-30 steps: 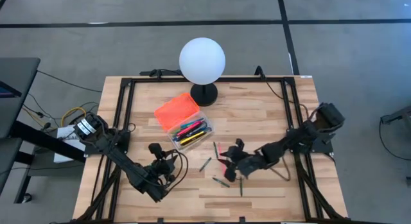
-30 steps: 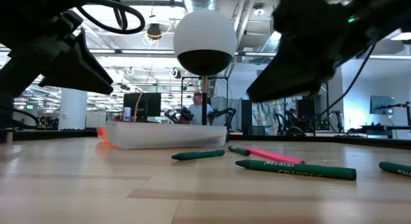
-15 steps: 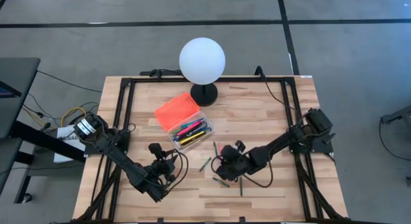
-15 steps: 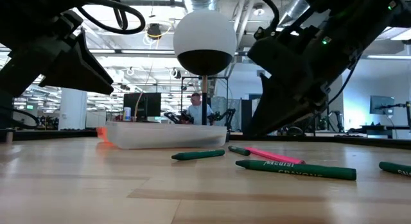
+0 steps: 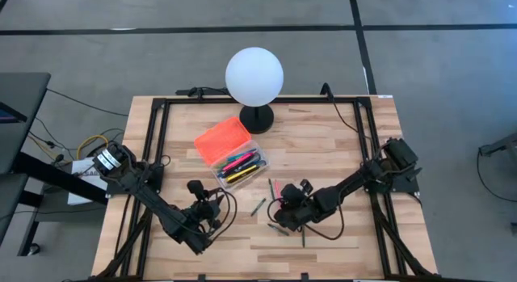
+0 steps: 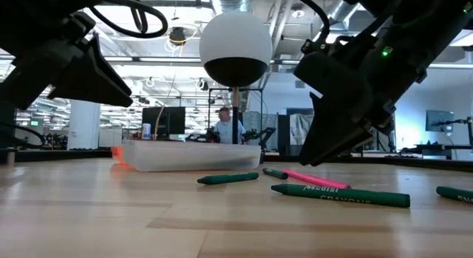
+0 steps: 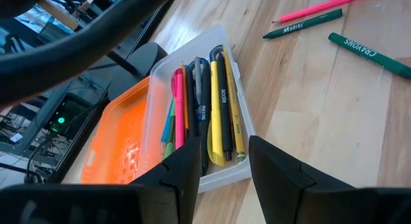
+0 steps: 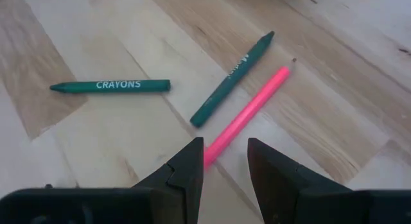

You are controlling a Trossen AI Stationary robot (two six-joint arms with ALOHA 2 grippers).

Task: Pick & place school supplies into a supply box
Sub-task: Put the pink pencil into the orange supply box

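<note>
Pink pencil lay flat on the table, just beside a green crayon, near the box already holding several pens. Right gripper hovered right over the pencil's lower end, fingers parted and empty, straddling it. Best done, by judgement, by dropping straight down, keeping the pencil centred in the gap, closing without nudging the crayon, then lifting level toward the box. Left gripper waited near the table's front left, jaws apart, empty, facing the box.
</note>
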